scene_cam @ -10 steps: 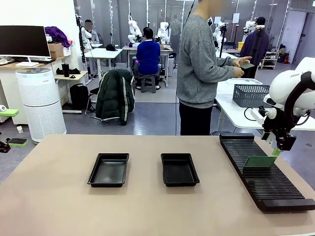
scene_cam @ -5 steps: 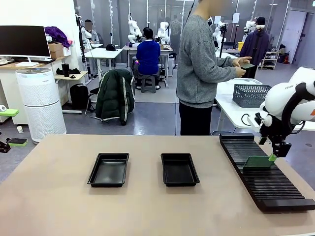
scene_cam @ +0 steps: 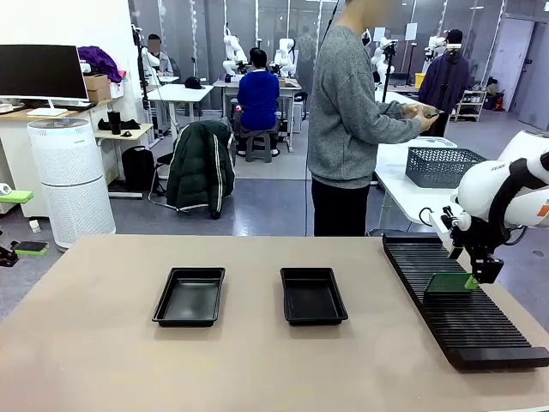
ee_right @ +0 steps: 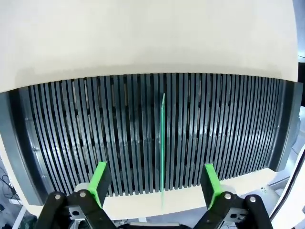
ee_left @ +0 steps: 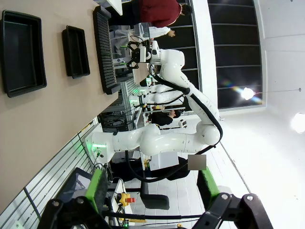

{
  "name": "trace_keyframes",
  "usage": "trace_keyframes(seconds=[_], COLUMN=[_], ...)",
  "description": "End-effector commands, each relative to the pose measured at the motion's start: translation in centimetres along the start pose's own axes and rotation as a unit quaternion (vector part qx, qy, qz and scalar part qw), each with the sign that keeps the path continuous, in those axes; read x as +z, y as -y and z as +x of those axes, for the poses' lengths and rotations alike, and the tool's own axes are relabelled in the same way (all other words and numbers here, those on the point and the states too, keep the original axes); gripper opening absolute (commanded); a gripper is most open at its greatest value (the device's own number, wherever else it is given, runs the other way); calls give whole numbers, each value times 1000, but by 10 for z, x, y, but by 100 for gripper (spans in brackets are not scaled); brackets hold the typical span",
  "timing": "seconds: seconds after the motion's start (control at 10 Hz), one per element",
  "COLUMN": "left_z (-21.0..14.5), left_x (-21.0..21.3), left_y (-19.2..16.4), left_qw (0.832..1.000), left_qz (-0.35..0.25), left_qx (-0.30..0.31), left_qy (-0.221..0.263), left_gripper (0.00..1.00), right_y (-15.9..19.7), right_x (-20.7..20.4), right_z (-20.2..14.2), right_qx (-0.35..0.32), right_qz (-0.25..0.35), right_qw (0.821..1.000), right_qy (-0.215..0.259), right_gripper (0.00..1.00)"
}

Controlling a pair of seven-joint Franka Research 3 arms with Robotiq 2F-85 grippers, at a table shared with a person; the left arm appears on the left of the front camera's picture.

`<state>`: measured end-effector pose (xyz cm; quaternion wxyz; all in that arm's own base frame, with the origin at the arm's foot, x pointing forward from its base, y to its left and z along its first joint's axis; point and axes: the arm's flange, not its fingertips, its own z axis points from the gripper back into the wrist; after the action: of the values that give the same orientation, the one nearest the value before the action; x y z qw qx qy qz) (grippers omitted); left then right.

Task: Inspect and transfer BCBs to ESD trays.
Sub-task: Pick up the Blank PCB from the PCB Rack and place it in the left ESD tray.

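Right gripper open, green pads straddling one thin green rectangular BCB standing on edge in long black ribbed rack, right side. Left gripper open. Two shallow black plastic ESD trays lie mid-table.

— What's behind the table?
— A grey floor, and a white air purifier by a desk with a dark monitor.
— Further back?
— A dark green jacket over a chair, and white work tables.
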<state>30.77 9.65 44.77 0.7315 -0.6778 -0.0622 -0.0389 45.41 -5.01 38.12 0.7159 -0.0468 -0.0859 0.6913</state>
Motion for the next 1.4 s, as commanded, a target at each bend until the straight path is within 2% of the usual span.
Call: trace_keyframes(seconds=[0.0,0.4,0.7,1.3], left_z=[-2,-2,-2,-2], left_x=[1,1,1,1], left_y=[0,0,0,0], left_qw=[1000,1000,1000,1000], left_qz=[1,1,1,1], left_qx=[0,0,0,0], left_qy=[0,0,0,0], left_gripper=[100,100,100,100], right_y=[-4,-9,-11,-8], right_x=[-10,-17,-17,-17], right_z=[2,1,-4,-5], right_qx=[-13,-23,-27,-30], right_qz=[-21,-42,-51,-41], right_qw=[1000,999,998,998], right_qy=[-1,0,19,23], right_gripper=[100,100,100,85])
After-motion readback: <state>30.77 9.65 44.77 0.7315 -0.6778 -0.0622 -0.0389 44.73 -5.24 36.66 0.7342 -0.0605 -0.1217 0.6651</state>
